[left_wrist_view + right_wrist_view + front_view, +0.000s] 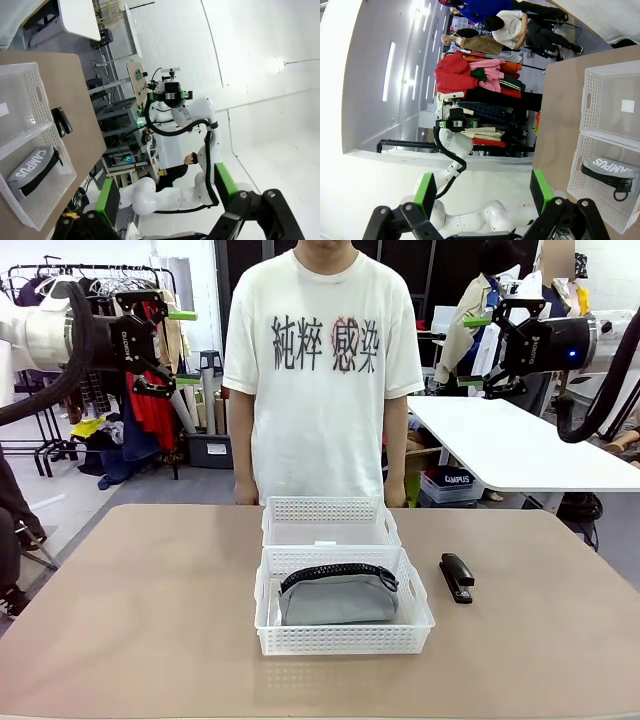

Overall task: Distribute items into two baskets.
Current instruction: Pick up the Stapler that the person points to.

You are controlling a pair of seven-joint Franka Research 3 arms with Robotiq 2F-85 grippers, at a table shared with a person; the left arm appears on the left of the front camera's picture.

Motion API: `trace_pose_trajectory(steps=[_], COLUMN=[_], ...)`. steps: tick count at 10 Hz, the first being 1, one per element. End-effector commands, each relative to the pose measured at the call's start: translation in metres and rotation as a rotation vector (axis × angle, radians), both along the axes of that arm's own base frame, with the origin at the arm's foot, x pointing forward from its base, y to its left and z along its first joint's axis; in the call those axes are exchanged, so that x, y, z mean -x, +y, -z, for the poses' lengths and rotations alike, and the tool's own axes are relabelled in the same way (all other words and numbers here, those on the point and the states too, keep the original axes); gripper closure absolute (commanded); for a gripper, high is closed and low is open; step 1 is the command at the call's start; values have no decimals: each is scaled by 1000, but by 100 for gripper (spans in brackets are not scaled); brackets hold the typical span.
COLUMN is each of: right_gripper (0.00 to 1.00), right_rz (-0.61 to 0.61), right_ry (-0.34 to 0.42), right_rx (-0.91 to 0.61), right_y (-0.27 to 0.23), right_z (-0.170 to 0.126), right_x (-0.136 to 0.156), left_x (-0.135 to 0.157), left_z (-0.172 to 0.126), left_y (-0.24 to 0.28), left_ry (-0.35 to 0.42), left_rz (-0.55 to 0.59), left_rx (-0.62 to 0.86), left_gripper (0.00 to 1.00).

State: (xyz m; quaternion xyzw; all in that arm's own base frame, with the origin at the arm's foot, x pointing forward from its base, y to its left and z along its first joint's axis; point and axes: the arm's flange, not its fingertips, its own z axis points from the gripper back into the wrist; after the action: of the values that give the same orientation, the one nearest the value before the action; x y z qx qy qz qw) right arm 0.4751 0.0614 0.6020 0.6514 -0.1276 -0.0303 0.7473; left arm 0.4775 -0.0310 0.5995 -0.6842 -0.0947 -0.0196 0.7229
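Two white lattice baskets stand end to end mid-table. The near basket (345, 638) holds the grey pouch (338, 598) with its black zipper on top; the far basket (328, 508) holds nothing. A black stapler (456, 577) lies on the table just right of the near basket. My left gripper (185, 347) hangs open high at the left, and my right gripper (474, 352) hangs open high at the right, both far above the table. The left wrist view shows the pouch (35, 167) and stapler (61, 121); the right wrist view shows the pouch (612, 172).
A person in a white T-shirt (320, 360) stands at the far edge, arms down. The brown table (130, 620) has free room on both sides of the baskets. A white table (520, 445) stands behind at the right.
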Motion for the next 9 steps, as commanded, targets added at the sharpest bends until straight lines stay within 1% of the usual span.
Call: trace_pose_trajectory(steps=[1,9], right_gripper=[0,0], right_rz=[-3,-3], right_ry=[-11,-11], right_rx=[-1,-1], right_y=[1,1], right_z=[-1,-1], right_x=[0,0], left_x=[1,1], left_z=[-2,-2], left_y=[1,1], left_ry=[-5,-5], left_rz=[-10,-10], left_rx=[-2,-2], left_gripper=[0,0])
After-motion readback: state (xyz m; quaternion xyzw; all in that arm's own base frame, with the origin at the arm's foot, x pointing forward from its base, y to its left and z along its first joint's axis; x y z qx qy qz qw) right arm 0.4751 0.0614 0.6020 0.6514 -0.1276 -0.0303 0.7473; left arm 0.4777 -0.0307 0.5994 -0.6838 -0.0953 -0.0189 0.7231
